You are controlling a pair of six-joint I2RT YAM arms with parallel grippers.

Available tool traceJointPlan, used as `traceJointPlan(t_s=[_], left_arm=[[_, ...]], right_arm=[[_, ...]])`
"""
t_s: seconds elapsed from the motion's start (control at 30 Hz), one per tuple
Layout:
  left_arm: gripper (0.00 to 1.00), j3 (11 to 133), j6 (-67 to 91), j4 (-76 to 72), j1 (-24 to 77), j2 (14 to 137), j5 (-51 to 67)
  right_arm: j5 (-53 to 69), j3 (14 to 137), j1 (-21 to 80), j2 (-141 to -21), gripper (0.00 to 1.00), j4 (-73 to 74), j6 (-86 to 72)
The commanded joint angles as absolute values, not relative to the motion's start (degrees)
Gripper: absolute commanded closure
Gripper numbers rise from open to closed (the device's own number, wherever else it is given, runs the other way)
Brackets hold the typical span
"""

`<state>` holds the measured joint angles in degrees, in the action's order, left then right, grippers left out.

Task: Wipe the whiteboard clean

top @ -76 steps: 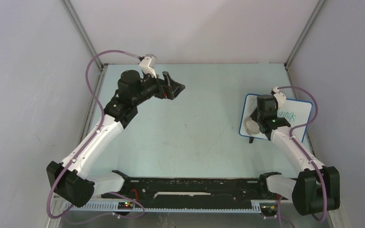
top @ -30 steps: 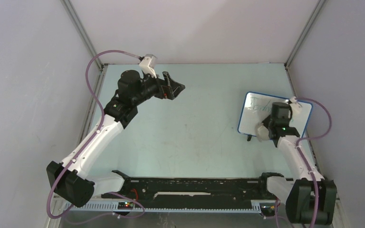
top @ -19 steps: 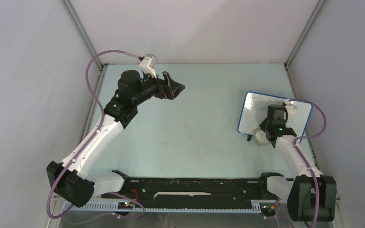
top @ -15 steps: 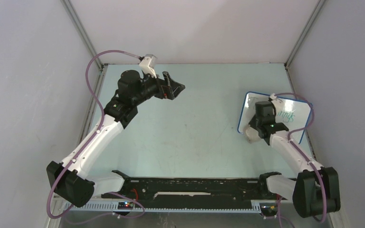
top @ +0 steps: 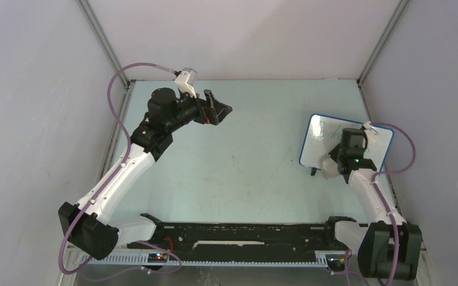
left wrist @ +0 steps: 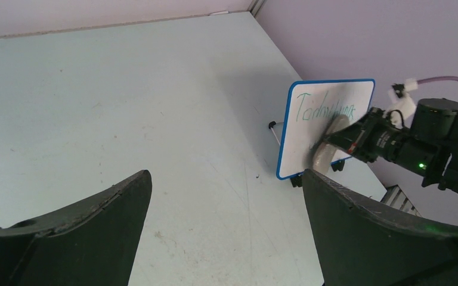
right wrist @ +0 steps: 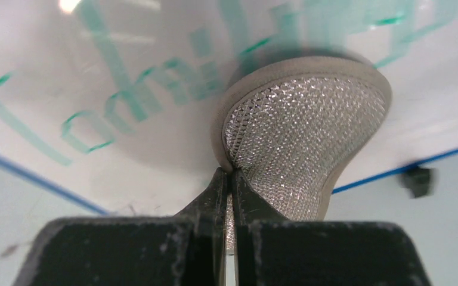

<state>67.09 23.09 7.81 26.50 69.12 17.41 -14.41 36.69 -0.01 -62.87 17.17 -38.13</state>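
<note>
We are in the wiping step. The whiteboard (top: 321, 143) stands on its feet at the right side of the table (top: 244, 173), close to the right wall. The right gripper (right wrist: 231, 179) is pinched tight on the edge of the grey-beige sponge pad (right wrist: 301, 131), which bends against the lower part of the board face. The green handwriting (left wrist: 325, 110) across the upper part is not yet erased. The left gripper (top: 219, 110) hangs wide open and empty, well apart from the board. In our judgement, the next move calls for sweeping the pad up and across the lettering with steady pressure, without tipping the board.
</note>
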Motion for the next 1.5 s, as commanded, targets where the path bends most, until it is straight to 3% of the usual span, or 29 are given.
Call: traceJointPlan(t_s=[0.0,0.2,0.4,0.53,0.7,0.93,1.07,1.47], left_arm=[[0.02,65.6,23.8,5.6,26.1,68.5,18.8],[0.02,65.5,24.2,5.2,26.0,68.8,19.2],[0.02,65.5,23.6,5.5,26.0,68.8,18.6],[0.02,65.6,23.6,5.7,26.0,68.7,18.5],[0.01,65.6,23.6,5.7,26.0,68.4,18.6],[0.02,65.6,24.3,5.2,25.8,68.4,19.5],[0.02,65.5,25.0,4.7,25.4,68.4,20.4],[0.02,65.3,24.7,4.7,25.0,68.9,20.0]], right_arm=[[-14.4,33.3,-7.7,-58.1,1.0,18.0,-34.8],[-12.7,33.1,-7.5,-59.8,1.0,15.7,-34.2],[-18.7,39.5,6.2,-64.7,1.0,16.5,-36.8],[-18.3,42.1,10.2,-68.8,1.0,16.3,-39.0],[-21.8,42.1,8.7,-68.8,1.0,19.1,-38.3],[-19.9,36.5,-4.2,-62.4,1.0,21.2,-34.8],[-19.0,35.9,-5.9,-62.4,1.0,20.0,-32.6],[-22.9,45.6,12.9,-75.3,1.0,19.9,-37.7]])
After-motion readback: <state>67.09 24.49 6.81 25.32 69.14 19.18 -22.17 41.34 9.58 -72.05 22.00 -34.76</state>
